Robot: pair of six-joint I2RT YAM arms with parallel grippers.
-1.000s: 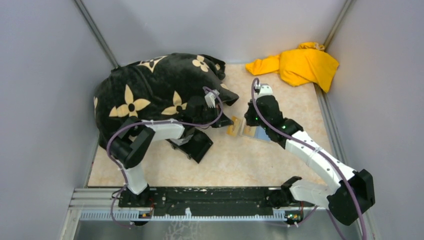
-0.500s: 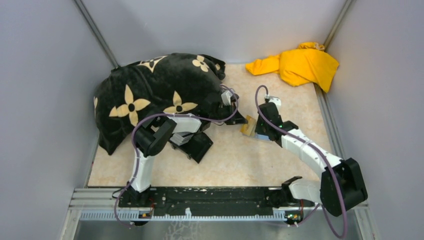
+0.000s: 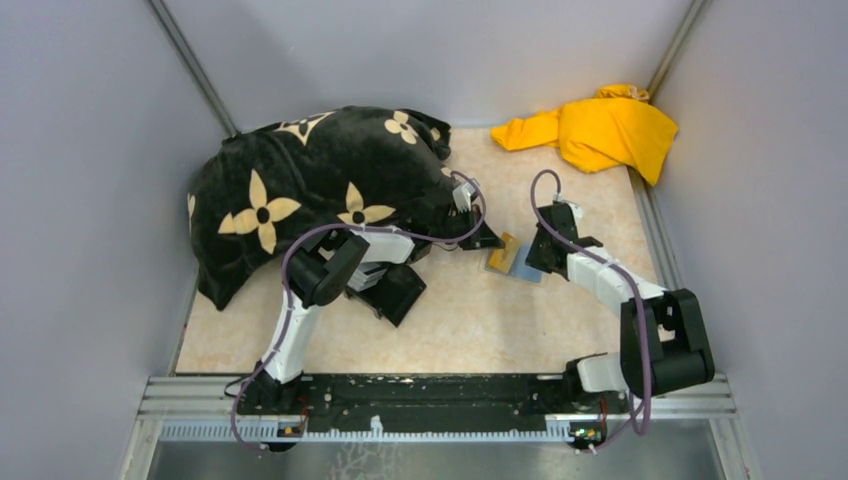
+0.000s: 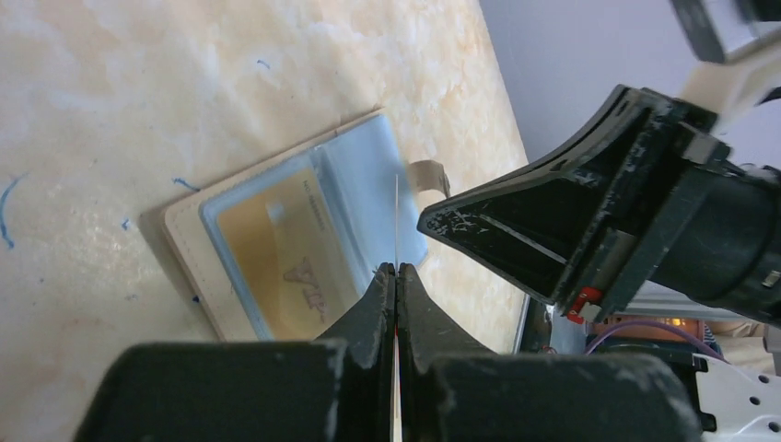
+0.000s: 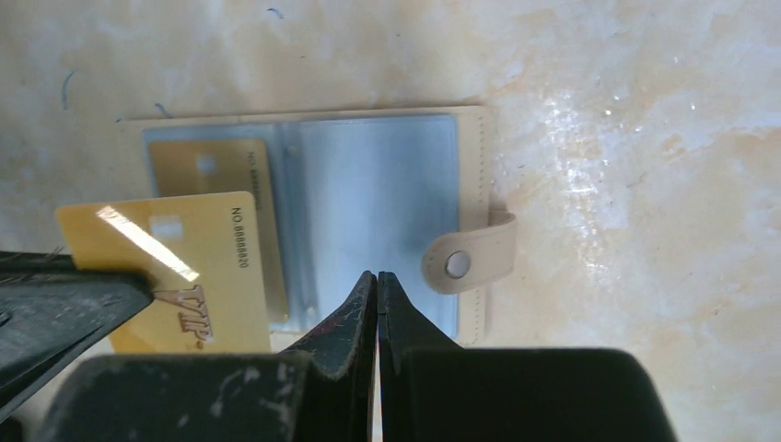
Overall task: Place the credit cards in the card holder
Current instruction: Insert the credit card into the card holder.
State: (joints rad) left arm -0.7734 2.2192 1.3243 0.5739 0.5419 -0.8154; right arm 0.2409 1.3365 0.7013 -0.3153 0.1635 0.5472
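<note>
The tan card holder (image 5: 474, 198) lies open on the table, clasp tab (image 5: 465, 262) to the right; it also shows in the top view (image 3: 512, 260) and the left wrist view (image 4: 189, 244). One gold-orange card (image 5: 207, 180) sits in its left sleeve. Its right half looks light blue; I cannot tell card from sleeve. My left gripper (image 4: 396, 269) (image 3: 490, 238) is shut on a second gold-orange card (image 5: 175, 267), held on edge (image 4: 396, 221) just over the holder. My right gripper (image 5: 378, 274) (image 3: 535, 262) is shut and empty, tips at the holder's near edge.
A black pillow with gold flowers (image 3: 320, 180) fills the back left. A black box (image 3: 395, 290) lies under the left arm. A yellow cloth (image 3: 600, 130) is bunched in the back right corner. Grey walls close in both sides.
My left gripper has moved right with the gold-orange card, up to the open holder. My right gripper has drawn back to the right, off the holder's top to its edge.
</note>
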